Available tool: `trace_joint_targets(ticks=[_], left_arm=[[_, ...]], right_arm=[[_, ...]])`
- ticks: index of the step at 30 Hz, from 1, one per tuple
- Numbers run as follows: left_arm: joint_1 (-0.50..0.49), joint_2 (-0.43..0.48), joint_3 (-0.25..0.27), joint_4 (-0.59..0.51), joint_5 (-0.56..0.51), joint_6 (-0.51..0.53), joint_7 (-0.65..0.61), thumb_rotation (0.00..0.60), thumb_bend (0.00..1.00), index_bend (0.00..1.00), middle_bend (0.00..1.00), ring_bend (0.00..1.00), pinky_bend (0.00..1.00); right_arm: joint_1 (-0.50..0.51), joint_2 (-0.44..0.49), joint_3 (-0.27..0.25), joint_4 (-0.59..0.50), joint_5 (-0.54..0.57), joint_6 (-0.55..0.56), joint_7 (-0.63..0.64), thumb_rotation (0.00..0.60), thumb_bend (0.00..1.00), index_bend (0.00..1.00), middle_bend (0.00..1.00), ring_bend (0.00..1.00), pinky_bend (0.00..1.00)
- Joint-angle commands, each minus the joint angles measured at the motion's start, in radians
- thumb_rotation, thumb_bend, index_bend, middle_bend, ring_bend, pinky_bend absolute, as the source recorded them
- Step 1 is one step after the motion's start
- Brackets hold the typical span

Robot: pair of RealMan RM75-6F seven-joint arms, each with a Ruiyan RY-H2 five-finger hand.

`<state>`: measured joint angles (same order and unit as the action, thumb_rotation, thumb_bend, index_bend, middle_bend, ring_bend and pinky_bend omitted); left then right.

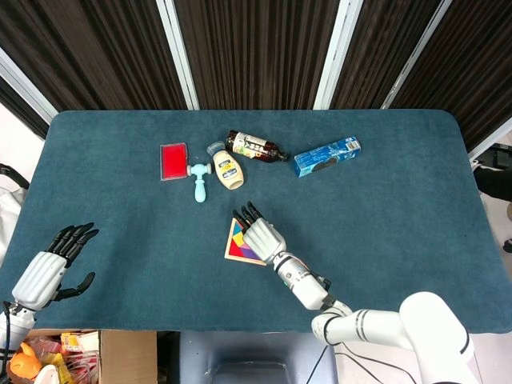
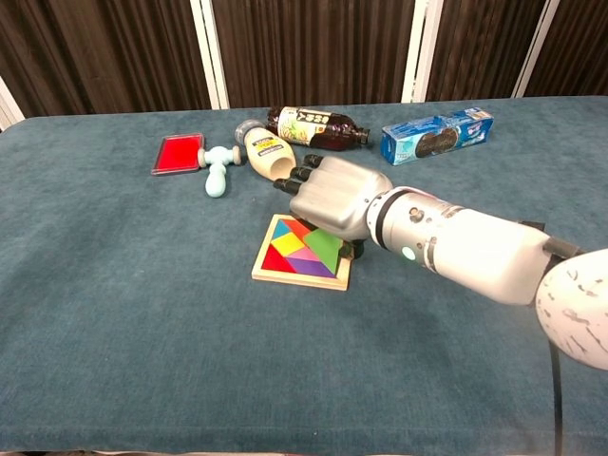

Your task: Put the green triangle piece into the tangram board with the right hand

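The wooden tangram board [image 2: 283, 268] lies mid-table with coloured pieces in it; the head view shows its left part [image 1: 234, 242]. My right hand [image 2: 334, 198] [image 1: 262, 238] hovers low over the board's right side, fingers stretched toward the bottles. It holds the green triangle piece [image 2: 323, 248] beneath the palm, the piece lying nearly flat in the board's right half. From the head view the triangle is hidden under the hand. My left hand [image 1: 52, 268] rests open near the front left edge, far from the board.
Behind the board lie a red case [image 2: 178, 154], a light blue toy hammer [image 2: 217, 171], a yellowish squeeze bottle [image 2: 266, 152], a dark bottle [image 2: 309, 125] and a blue box [image 2: 437, 135]. A cardboard box [image 1: 80, 356] stands below the table's front left corner.
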<state>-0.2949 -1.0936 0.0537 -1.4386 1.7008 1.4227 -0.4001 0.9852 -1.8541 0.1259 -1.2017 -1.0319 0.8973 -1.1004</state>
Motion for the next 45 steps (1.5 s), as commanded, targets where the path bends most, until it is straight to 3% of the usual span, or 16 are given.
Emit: trace_joint_targets(ticks=[1, 12, 31, 45], left_arm=[[0.001, -0.001, 0.001, 0.001, 0.002, 0.002, 0.000, 0.600, 0.43, 0.00, 0.00, 0.00, 0.00], [0.000, -0.001, 0.001, 0.002, 0.003, 0.003, -0.003, 0.600, 0.43, 0.00, 0.00, 0.00, 0.00], [0.002, -0.002, -0.001, 0.004, 0.002, 0.010, -0.006, 0.600, 0.43, 0.00, 0.00, 0.00, 0.00], [0.002, -0.003, -0.001, 0.004, 0.001, 0.008, -0.003, 0.600, 0.43, 0.00, 0.00, 0.00, 0.00]], right_arm=[[0.001, -0.002, -0.003, -0.001, 0.002, 0.002, 0.000, 0.600, 0.41, 0.58, 0.00, 0.00, 0.00], [0.005, 0.005, -0.011, -0.011, 0.012, 0.014, -0.003, 0.600, 0.41, 0.49, 0.00, 0.00, 0.00], [0.001, 0.060, -0.033, -0.092, 0.002, 0.031, 0.008, 0.600, 0.41, 0.44, 0.00, 0.00, 0.00], [-0.019, 0.137, -0.112, -0.224, -0.037, 0.029, -0.011, 0.600, 0.41, 0.42, 0.00, 0.00, 0.00]])
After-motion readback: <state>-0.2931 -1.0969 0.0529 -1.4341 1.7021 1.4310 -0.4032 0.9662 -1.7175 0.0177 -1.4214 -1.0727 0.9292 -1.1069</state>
